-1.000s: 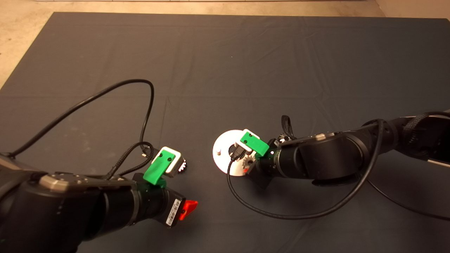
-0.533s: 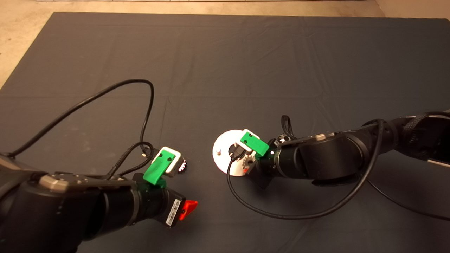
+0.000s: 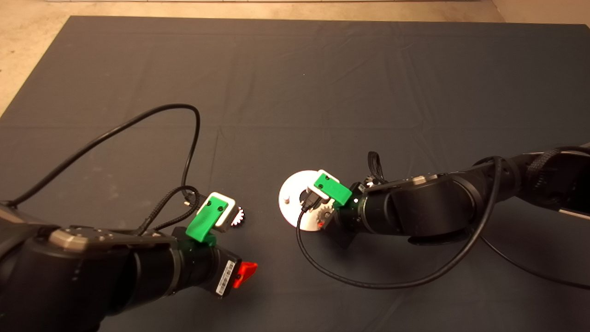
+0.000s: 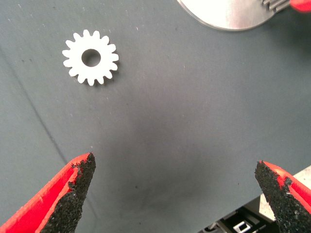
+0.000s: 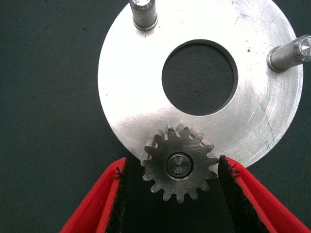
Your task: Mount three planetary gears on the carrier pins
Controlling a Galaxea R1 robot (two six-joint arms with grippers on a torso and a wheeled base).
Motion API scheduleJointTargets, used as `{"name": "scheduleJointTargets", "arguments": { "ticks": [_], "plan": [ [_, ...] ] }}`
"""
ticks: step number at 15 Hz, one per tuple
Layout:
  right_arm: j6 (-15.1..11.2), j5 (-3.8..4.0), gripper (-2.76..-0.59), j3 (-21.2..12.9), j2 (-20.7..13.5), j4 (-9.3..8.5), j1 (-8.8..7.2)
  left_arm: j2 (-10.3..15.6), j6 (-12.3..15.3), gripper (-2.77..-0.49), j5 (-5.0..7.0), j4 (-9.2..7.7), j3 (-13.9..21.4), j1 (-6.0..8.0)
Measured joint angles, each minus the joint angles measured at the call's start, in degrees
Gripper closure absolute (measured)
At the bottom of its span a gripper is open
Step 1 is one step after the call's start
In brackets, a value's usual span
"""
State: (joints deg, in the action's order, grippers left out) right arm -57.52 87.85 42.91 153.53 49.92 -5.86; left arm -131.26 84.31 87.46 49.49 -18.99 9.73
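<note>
**Planetary gears: one on its pin, two to go**

One dark gear (image 5: 179, 165) sat on a carrier pin at the disc's (image 5: 131, 97) near edge; the right gripper (image 5: 170, 194) straddled it, fingers just clear. Two pins (image 5: 144, 13) stood bare. We judged the first fit finished. The bright silver gear (image 4: 90, 57) lay flat left of the disc, beside the wide-spread left gripper (image 4: 175, 194), which next needed centring over it.
</note>
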Motion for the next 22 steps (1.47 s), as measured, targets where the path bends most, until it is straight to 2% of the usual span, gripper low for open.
{"name": "scheduleJointTargets", "arguments": {
  "ticks": [2, 5, 7, 9, 11, 15, 16, 17, 18, 22],
  "plan": [
    [0.00, -0.02, -1.47, 0.00, 0.00, 0.00, 0.00, 0.16, 0.00, -2.37, 0.02, 0.01, 0.00, 0.00],
    [-0.26, 0.05, -1.47, -0.13, -0.06, 0.14, 0.00, 0.17, 0.00, -2.37, 0.02, 0.01, 0.00, 0.00],
    [-1.38, 0.00, -1.61, -1.55, -0.05, 0.38, -0.02, 0.17, 0.00, -2.37, 0.02, 0.01, 0.00, 0.00],
    [-2.98, 0.00, -1.63, -2.77, -0.02, 0.45, -0.17, 0.17, 0.00, -2.37, 0.02, 0.01, 0.00, 0.00],
    [-5.03, -0.01, -1.76, -4.19, -0.02, 0.73, -1.30, 0.17, 0.00, -2.37, 0.02, 0.01, 0.00, 0.00],
    [-8.38, -0.09, -1.76, -5.70, -0.68, 1.06, -5.17, 0.17, 0.00, -2.37, 0.02, 0.01, 0.00, 0.00],
    [-8.74, -0.41, -1.81, -5.97, -1.67, 1.10, -6.40, 0.16, 0.02, -2.37, 0.02, 0.01, 0.00, 0.00],
    [-9.03, -0.41, -1.90, -6.26, -3.57, 1.27, -7.52, 0.17, 0.02, -2.37, 0.02, 0.00, 0.00, 0.00],
    [-9.30, -0.37, -1.90, -6.58, -5.74, 1.29, -8.10, 0.17, 0.02, -2.37, 0.02, 0.01, 0.00, 0.00],
    [-9.70, 0.05, -1.90, -8.58, -14.55, 1.27, -8.80, 0.17, 0.02, -2.37, 0.02, 0.01, 0.00, 0.00]
  ]
}}
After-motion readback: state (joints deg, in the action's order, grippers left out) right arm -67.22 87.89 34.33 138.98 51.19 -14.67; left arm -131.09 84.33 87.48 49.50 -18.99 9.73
